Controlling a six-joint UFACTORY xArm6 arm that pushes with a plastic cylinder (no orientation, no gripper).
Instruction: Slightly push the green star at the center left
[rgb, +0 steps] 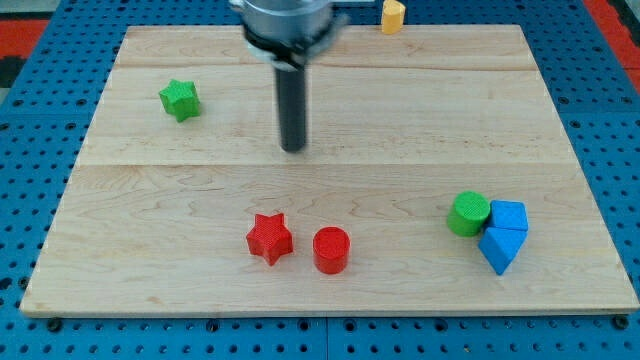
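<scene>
green star untouched at upper left, rod tip standing apart near board centre

nearest the view's bottom, a red star (269, 238) and a red cylinder (331, 250) are recorded side by side on the wooden board (180, 260), the cylinder just to the view's right of the star with a narrow gap between them. further to the view's right, a cluster of three blocks is noted: a green cylinder (468, 214), a blue cube-like block (509, 216) just beside it, and a blue wedge-shaped block (499, 250) below, apparently touching the blue block above.

the green star (180, 99) is found on the board's upper left area, well apart from every other block and sitting upright on the surface. a yellow block (393, 15) is seen at the view's top edge, on the board's far edge; its shape cannot be fully made out.

my tip (293, 150) is located slightly above the board's centre, to the view's right of the green star and a little lower in the view, with clear bare wood between them. no contact with any block is observed. the rod's mount is partly cut off at the view's top.

no claw is fitted to this arm; nothing is grasped, and only the plain rod end is presented to the board.
</scene>
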